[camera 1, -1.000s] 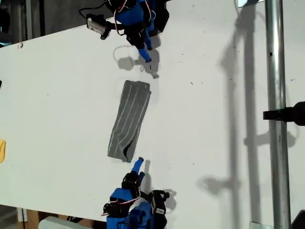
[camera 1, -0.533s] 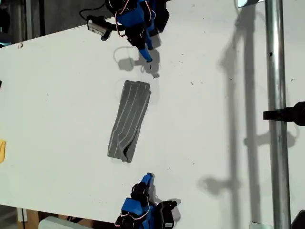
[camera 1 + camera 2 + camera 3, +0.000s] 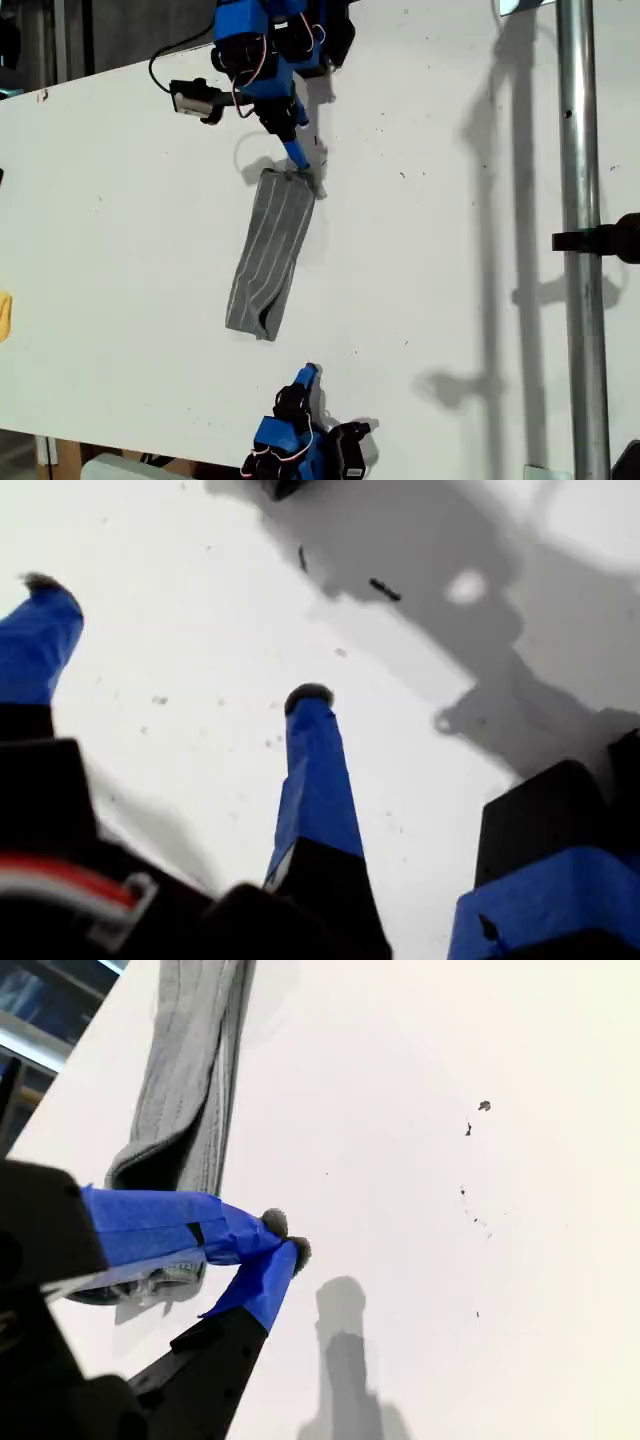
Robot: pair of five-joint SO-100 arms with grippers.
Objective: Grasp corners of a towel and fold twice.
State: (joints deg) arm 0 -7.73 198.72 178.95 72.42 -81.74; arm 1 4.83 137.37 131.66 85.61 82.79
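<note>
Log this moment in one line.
towel folded strip | my first gripper open, at exterior view's top end | my second gripper shut, off towel

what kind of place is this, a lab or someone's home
Most likely a lab or workshop bench, not a home. A white table holds a folded towel and a yellow item at its edge, with two small blue arms at opposite edges and a metal pole with a black clamp alongside.

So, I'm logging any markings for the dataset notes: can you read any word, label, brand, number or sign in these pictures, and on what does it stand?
None can be read.
The towel bears only white pinstripes, no label.
My first gripper and my second gripper show plain blue tape, without print.
The dark specks on the table are marks, not writing.
</note>
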